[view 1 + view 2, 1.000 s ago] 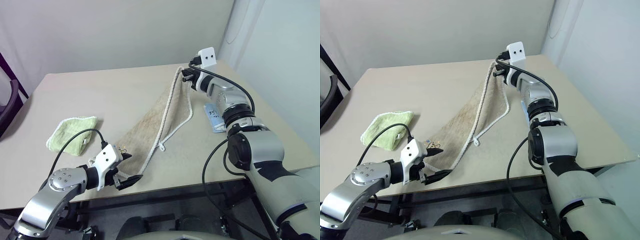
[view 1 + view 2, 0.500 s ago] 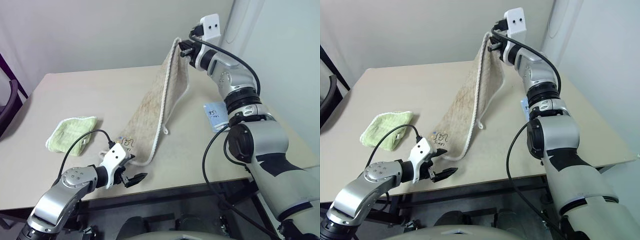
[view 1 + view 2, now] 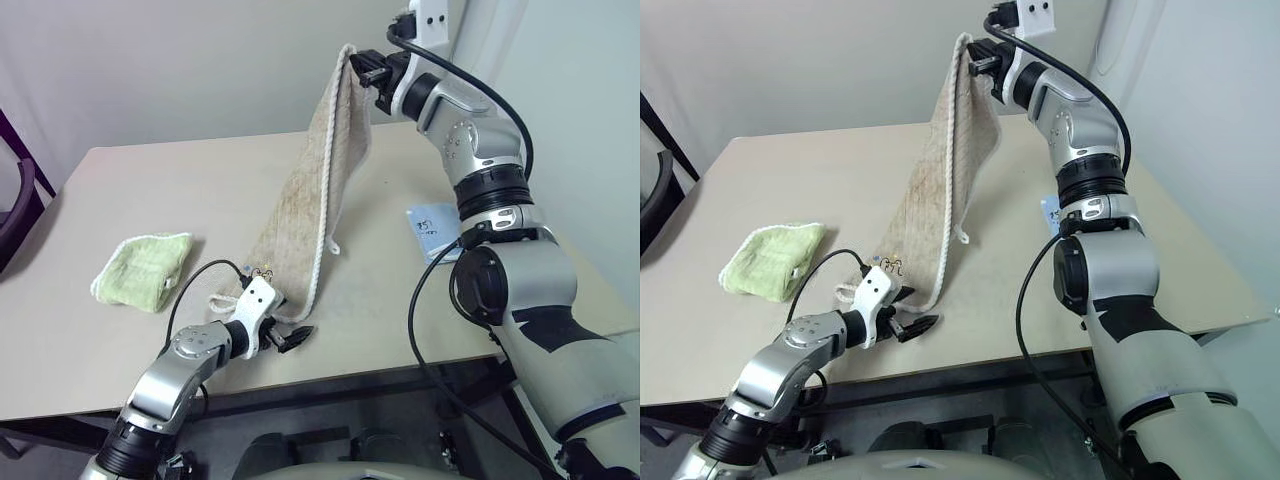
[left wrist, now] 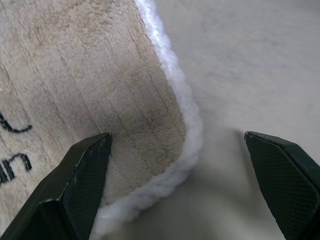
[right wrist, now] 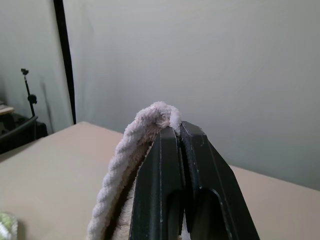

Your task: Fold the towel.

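- R gripper: jaws are being pressed together on the towel's top corner, w/ white cord edging pinched between them, high above the table.
- Towel is being hung as a slanted strip from that grip; lower end is resting on the table near its front edge.
- L gripper: jaws are being kept spread wide, nothing held; lower towel corner is lying between them.
- Green towel is lying apart, to the left.
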{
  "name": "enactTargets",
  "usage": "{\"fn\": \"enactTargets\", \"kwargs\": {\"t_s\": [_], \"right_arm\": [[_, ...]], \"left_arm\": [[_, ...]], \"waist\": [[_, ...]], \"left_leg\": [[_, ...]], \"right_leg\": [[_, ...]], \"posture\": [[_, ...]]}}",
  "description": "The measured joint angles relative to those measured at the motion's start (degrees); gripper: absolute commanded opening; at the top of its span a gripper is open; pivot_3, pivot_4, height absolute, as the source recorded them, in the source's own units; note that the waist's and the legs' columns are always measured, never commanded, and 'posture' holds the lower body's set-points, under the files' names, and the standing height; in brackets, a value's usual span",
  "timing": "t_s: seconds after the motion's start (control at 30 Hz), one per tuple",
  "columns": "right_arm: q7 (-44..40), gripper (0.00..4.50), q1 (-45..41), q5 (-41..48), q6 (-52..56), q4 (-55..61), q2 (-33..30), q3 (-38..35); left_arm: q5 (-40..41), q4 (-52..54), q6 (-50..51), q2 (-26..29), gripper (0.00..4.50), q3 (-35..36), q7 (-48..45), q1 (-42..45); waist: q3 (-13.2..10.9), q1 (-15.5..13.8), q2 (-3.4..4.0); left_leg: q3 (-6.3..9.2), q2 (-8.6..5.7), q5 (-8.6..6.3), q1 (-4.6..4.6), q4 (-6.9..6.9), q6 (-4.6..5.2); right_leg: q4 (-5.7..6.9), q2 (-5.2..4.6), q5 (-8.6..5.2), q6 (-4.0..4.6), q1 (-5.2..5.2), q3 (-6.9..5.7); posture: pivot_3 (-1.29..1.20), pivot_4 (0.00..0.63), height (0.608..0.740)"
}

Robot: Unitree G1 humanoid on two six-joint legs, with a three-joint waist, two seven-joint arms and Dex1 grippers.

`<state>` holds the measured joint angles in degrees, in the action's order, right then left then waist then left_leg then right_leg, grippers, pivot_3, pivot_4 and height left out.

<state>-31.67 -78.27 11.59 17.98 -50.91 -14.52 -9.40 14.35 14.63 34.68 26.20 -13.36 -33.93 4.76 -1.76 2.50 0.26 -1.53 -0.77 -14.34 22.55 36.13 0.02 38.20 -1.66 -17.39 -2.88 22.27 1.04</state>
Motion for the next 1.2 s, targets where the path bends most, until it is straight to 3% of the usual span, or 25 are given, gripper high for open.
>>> {"fn": "enactTargets", "kwargs": {"t_s": [0.13, 0.2, 0.63, 0.87, 0.93, 1.1, 1.2], "right_arm": [[0.35, 0.02, 0.95, 0.00, 0.61, 0.29, -0.16, -0.01], [0.32, 0.00, 1.73, -0.04, 0.60, 0.62, -0.30, 0.06], [1.10, 0.00, 3.88, -0.22, 1.18, 1.00, -2.35, 0.13], [1.57, 0.00, 3.94, -0.77, 0.45, 0.99, -2.78, 0.39], [1.63, 0.00, 4.13, -1.04, 0.12, 0.99, -3.01, 0.67], [2.30, 0.00, 5.83, -1.84, -1.05, -0.40, -4.97, 0.65], [2.75, 0.00, 5.86, -1.90, -2.08, -1.39, -4.98, 0.65]], "left_arm": [[-2.65, -1.26, -1.74, 1.89, 4.50, -2.16, -1.75, 1.51], [-3.17, -2.44, -2.04, 1.88, 4.12, -2.84, -2.36, 2.61], [-4.50, -3.08, -0.80, 3.14, 0.02, -5.96, -5.04, 5.10], [-2.29, -3.06, 1.23, 3.10, 0.02, -3.66, -5.24, 4.86], [3.18, -2.77, 4.41, 3.78, 0.02, 3.21, -6.96, 3.67], [15.80, -0.51, 10.92, 13.04, 0.02, 23.73, -11.60, 5.58], [20.24, -2.61, 12.32, 17.47, 0.02, 31.86, -13.52, 8.51]], "waist": [[0.00, 0.02, 0.00], [0.01, -0.03, 0.00], [0.06, 0.06, 0.04], [0.06, 0.26, 0.04], [-0.03, 0.62, -0.10], [-0.12, 0.59, -0.17], [-0.13, 0.75, -0.16]], "left_leg": [[-0.01, 0.00, 0.00, 0.00, -0.01, 0.00], [0.00, 0.00, 0.00, -0.01, 0.00, 0.00], [-0.01, 0.02, 0.00, -0.14, 0.05, 0.00], [-0.01, 0.10, 0.00, -0.16, 0.05, 0.00], [-0.02, 0.19, 0.01, -0.07, 0.06, 0.00], [-0.05, 0.23, 0.02, 0.09, 0.01, -0.01], [-0.09, 0.19, 0.01, 0.13, 0.01, -0.01]], "right_leg": [[-0.01, -0.01, 0.00, 0.01, 0.00, 0.00], [0.00, -0.01, 0.00, 0.01, -0.01, 0.00], [0.04, -0.03, -0.03, 0.05, -0.15, 0.00], [0.08, 0.07, -0.01, 0.03, -0.13, 0.00], [0.21, 0.15, -0.01, 0.03, 0.04, -0.01], [0.12, 0.15, -0.04, 0.06, 0.16, -0.08], [0.00, 0.12, -0.02, 0.04, 0.12, -0.07]], "posture": [[0.00, 0.000, 0.740], [0.00, 0.000, 0.740], [0.00, 0.000, 0.740], [0.00, 0.000, 0.740], [0.00, 0.000, 0.740], [0.00, 0.000, 0.740], [0.00, 0.000, 0.740]]}}
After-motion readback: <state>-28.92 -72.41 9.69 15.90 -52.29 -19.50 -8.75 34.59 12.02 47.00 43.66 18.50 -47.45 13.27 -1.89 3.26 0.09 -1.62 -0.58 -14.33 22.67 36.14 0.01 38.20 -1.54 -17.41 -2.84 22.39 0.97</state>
